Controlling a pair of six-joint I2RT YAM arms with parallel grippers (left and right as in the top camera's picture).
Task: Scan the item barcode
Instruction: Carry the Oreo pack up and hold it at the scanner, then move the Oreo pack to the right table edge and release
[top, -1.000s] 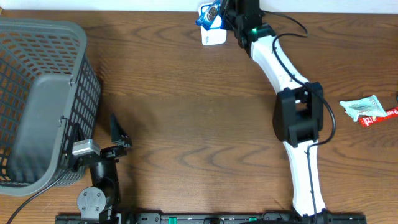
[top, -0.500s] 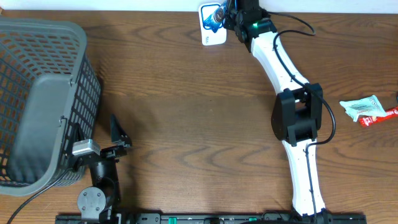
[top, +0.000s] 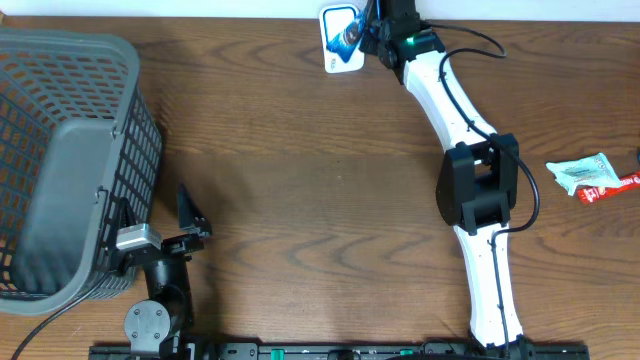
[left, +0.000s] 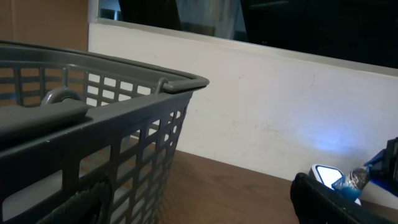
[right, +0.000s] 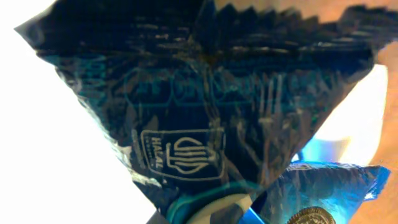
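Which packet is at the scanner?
The blue packet, gripped by the right hand at the white scanner; the white packet and the red packet lie far right.

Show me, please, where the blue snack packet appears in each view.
Overhead: packet top centre, over the white scanner.
Left wrist: packet bottom right, beside the glowing scanner.
Right wrist: packet fills the frame.
Shared landmark: the scanner, seen overhead and from the left wrist.

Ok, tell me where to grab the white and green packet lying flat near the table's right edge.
Probably from above, claw closing across the short width of the white and green packet near its left end: it lies flat, long side left to right, and the red sachet crowds its right end.
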